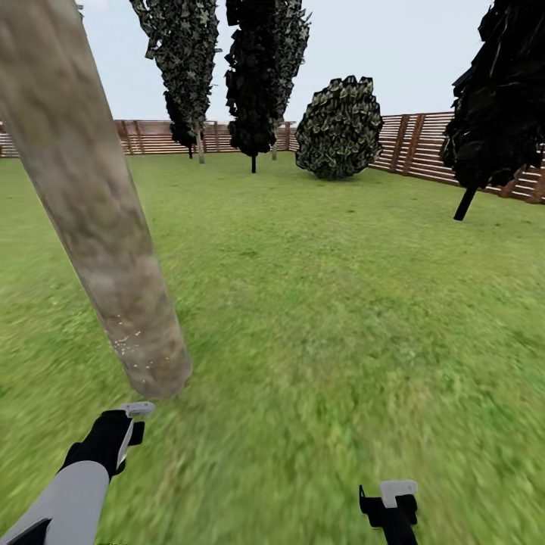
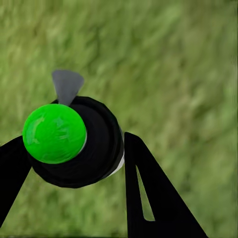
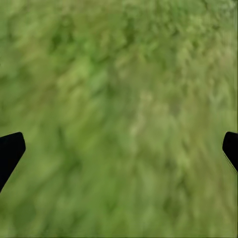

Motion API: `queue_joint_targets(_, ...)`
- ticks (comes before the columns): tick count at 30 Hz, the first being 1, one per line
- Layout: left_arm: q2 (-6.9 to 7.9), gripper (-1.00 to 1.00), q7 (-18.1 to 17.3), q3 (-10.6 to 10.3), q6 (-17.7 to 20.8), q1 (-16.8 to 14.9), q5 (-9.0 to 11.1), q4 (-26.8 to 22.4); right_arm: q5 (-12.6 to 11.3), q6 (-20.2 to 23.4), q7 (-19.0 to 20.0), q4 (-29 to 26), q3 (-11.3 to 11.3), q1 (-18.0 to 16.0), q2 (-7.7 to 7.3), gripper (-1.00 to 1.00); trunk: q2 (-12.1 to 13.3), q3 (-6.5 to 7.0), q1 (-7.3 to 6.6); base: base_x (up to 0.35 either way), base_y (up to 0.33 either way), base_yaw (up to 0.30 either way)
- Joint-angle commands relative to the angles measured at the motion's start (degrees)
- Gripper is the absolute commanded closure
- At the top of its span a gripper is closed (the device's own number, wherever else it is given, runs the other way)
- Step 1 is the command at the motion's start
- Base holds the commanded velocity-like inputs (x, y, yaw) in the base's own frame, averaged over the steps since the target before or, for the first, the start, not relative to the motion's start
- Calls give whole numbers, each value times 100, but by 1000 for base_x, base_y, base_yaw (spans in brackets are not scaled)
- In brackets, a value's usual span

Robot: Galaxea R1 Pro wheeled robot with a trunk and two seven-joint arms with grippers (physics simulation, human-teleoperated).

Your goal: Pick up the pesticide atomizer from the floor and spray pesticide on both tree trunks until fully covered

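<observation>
Grey-brown and mottled, the tree trunk [image 1: 91,219] rises just ahead of our left end effector [image 1: 127,424], leaning away toward the upper left in the head view, its base meeting the grass [image 1: 341,318] a little beyond the white-tipped fingers. That is the relation the next move turns on, as we judge it: the trunk lies forward of and slightly inboard from the left arm, its long axis running up out of the lawn, and the left arm is clearly the nearer one, the right end effector [image 1: 393,499] hanging low and well apart to the other side. In the left wrist view we see the pesticide atomizer [image 2: 74,141] clamped between the two black fingers [image 2: 148,198]: a round black body seen end-on, a glossy green cap facing the camera, a sliver of white label at its edge and a small grey tab sticking out past it. Near the trunk's foot a scatter of whitish specks [image 1: 125,341] shows, while the bark higher up looks bare, so coverage seems to us only begun. Our right end effector [image 3: 119,148] stands spread wide over grass, holding nothing.
</observation>
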Motion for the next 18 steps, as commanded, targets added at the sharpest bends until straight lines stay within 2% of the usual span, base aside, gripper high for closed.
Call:
queue_joint_targets(1, -1, 100, 18, 15, 18, -5, 10, -4, 57, 1, -51, 4, 12, -2, -1, -100, -2, -5, 0, 115, -252, 276)
queue_joint_targets(13, -37, 100, 33, 14, 15, -4, 12, -4, 57, 1, -51, 4, 13, -2, -1, -100, -2, -5, 0, 9, -273, 271)
queue_joint_targets(18, -47, 100, 33, 16, 10, -6, 10, -4, 57, 1, -51, 4, 12, -2, -1, -100, -2, -5, 0, 74, -274, 56)
